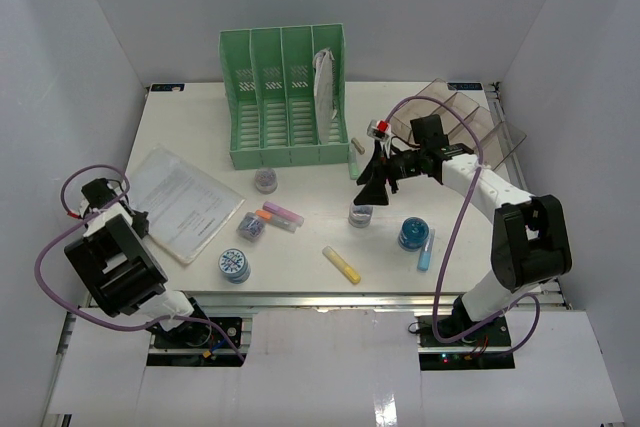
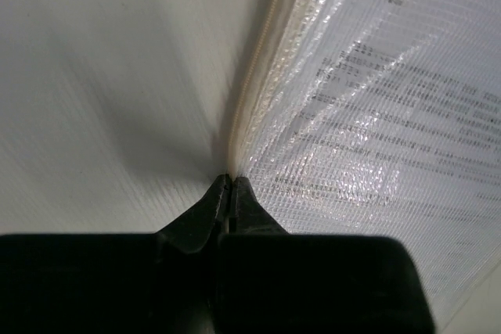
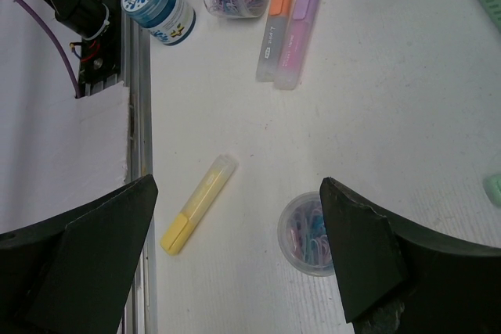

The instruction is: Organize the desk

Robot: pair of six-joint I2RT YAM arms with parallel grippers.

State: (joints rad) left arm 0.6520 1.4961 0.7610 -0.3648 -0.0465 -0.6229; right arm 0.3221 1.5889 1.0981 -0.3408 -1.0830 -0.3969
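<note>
Across the surface (image 1: 190, 122) before both arms, highlighters (image 1: 283, 215) and clip jars (image 1: 360, 215) are seen scattered; sorting is judged barely begun. The left end effector (image 2: 229, 181) is clamped on the document sleeve (image 2: 376, 115); the right end effector (image 3: 237, 193) is held apart.

The left arm (image 1: 110, 262) and right arm (image 1: 527, 237) are showing white links and black joints; purple cables (image 1: 456, 247) are looping alongside; the right gripper (image 3: 239, 217) is wearing black wedge fingers (image 3: 364, 248).

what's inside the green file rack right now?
In the green file rack, the rightmost slot holds a white document standing on edge. The other three slots look empty from above, though the dividers and front wall hide part of their floors.
</note>
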